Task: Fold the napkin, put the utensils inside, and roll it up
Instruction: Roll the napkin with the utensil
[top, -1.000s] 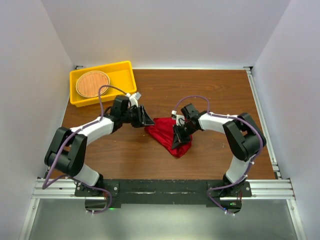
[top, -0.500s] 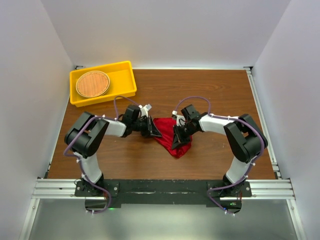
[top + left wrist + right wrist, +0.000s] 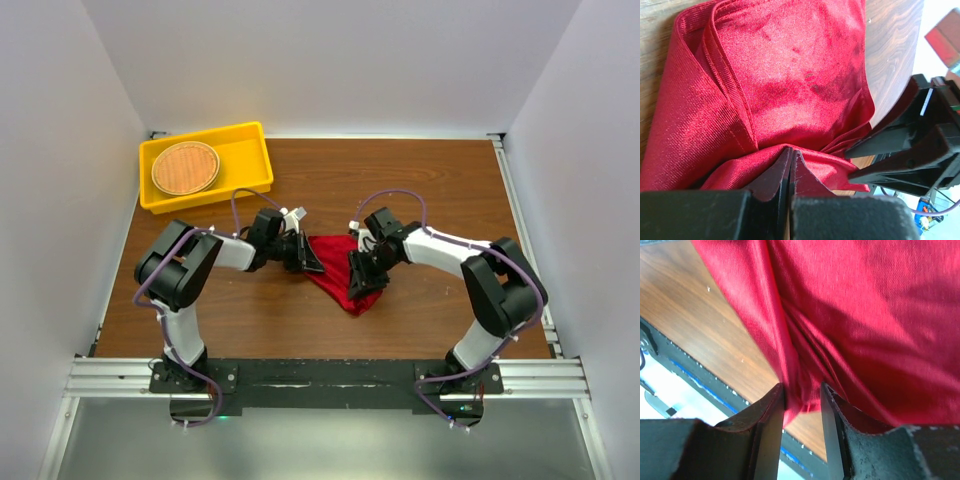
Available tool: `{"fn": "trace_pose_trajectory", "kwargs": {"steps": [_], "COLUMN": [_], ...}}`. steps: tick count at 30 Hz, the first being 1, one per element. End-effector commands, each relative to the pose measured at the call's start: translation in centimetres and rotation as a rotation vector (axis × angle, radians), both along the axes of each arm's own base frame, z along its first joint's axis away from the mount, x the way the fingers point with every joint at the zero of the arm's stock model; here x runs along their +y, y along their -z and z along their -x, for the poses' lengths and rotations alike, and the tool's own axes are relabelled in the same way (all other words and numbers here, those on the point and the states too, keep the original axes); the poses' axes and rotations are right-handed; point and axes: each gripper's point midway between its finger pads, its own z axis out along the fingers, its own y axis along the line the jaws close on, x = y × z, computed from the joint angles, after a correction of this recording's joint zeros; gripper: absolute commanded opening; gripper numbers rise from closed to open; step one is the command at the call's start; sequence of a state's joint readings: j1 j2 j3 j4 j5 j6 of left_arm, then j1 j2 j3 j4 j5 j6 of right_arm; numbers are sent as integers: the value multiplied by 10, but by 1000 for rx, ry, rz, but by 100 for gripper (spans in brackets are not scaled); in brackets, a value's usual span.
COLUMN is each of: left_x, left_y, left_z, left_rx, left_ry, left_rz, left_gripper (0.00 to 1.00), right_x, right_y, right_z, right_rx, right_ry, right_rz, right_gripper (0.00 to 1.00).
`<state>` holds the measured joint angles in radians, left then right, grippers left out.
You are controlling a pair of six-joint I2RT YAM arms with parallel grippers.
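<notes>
The napkin (image 3: 333,268) is lying bunched in the middle of the surface (image 3: 430,190), between the two arms. The left end effector (image 3: 791,154) is pinching a fold at its left edge, fingers pressed together. The right end effector (image 3: 802,392) is standing narrowly parted, with a ridge of red cloth sitting loosely between its fingers.

Bright, even light from overhead fills the top view, leaving only soft shadows on the table (image 3: 430,180). In the left wrist view the fingers (image 3: 770,185) are dark and soft-focused. The napkin (image 3: 790,75) beyond their tips is sharp with a pale sheen, and small patches near the right edge are washed-out white. In the right wrist view, the cloth above the fingers (image 3: 765,425) blurs slightly, and glare whitens the corner to their lower left.
</notes>
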<state>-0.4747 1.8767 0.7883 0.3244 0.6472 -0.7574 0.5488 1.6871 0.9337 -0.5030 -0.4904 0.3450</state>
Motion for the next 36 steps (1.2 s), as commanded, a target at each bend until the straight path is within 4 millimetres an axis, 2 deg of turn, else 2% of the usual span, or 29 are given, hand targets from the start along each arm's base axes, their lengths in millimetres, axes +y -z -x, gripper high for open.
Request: {"fn": "trace_pose_trajectory", "kwargs": {"steps": [1,6,10,12,15,16,18,19,20,22,25,28,36], "left_x": [25,22,20,20,20,20,20,20,20,20,19,20,20], "left_y": [43,37,34,34,34,34,34,34,35,34,35,34,36], "left_z": [14,9,7,8,8,8,8,9,9,8,8,6,8], "left_rx": [53,38,37,39,42,43,43,44,46,48,50,54,62], "left_ry": [-24,-14,-5,-3,-2,0,1,2,1,-1,0,-4,-1], "left_rz": [-155,-155,-150,-148,-149,-149,-150,-151,-151,-149,-150,-151,-149], "left_gripper": [0,0,0,0,0,0,0,0,0,0,0,0,0], "right_x": [-8,-12,-14,-14,-12,-18,-15,-15,-10,-3,8,15,-4], "right_y": [-22,-12,3,3,-8,-13,-31,-36,-46,-50,-46,-33,-8], "right_z": [6,25,29,27,19,20,9,11,8,10,12,17,25], "right_rx": [-23,32,52,48,10,-11,-79,-76,-95,-88,-90,-44,-13], "right_ry": [-7,29,39,42,40,36,20,10,1,-15,-47,-64,-55], "right_rz": [20,-1,17,21,16,61,73,78,55,32,21,11,109], "right_gripper": [39,32,30,31,37,40,43,45,47,48,50,49,42]}}
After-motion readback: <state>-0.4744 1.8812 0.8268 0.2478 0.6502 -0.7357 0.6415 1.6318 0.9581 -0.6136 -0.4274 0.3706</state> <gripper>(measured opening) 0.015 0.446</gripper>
